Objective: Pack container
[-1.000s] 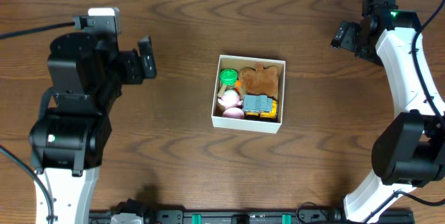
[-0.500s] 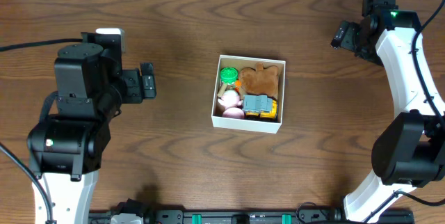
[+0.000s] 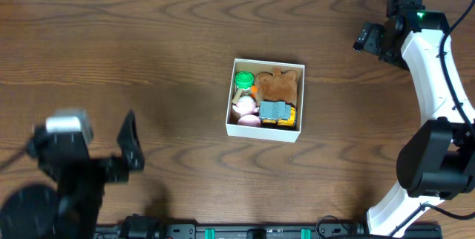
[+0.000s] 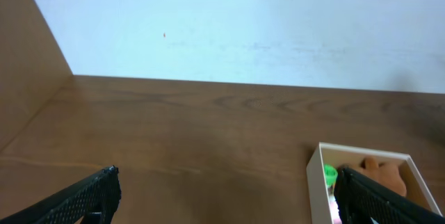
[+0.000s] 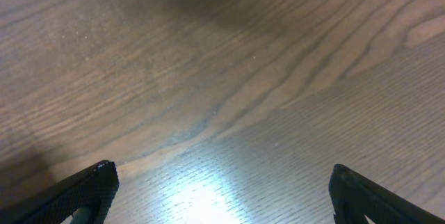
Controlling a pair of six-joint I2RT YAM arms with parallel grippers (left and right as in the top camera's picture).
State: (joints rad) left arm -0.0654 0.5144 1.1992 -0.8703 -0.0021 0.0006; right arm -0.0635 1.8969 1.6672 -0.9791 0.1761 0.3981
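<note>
**Weighing the gap between two empty claws and a filled container**

Locating the container [image 3: 264,133] near the middle of the table [image 3: 171,38], with a green toy [image 3: 243,81], a brown plush [image 3: 282,83], a pink toy [image 3: 245,107] and a grey-and-yellow vehicle [image 3: 277,112] packed close together inside its walls. Spotting no loose toy on the wood in any view, so judging the packing as likely finished or nearly so.

Placing the left gripper [image 4: 228,189] low at the near left of the table, well apart from the container, jaws spread wide and gripping nothing. Looking out through its wrist view and catching the container ahead and to the right, partly hidden behind the right finger. Placing the right gripper [image 5: 221,182] at the far right, likewise gaping wide and empty, facing only bare wood, with the container off to its left and nearer the robot.

Reading the container as close to square and turned slightly off the table's edges, so offering no real long axis to line up on. Judging the right gripper as marginally nearer in the overhead view, though finding neither claw aimed at the container. Expecting any coming reach to run inward towards the centre.
</note>
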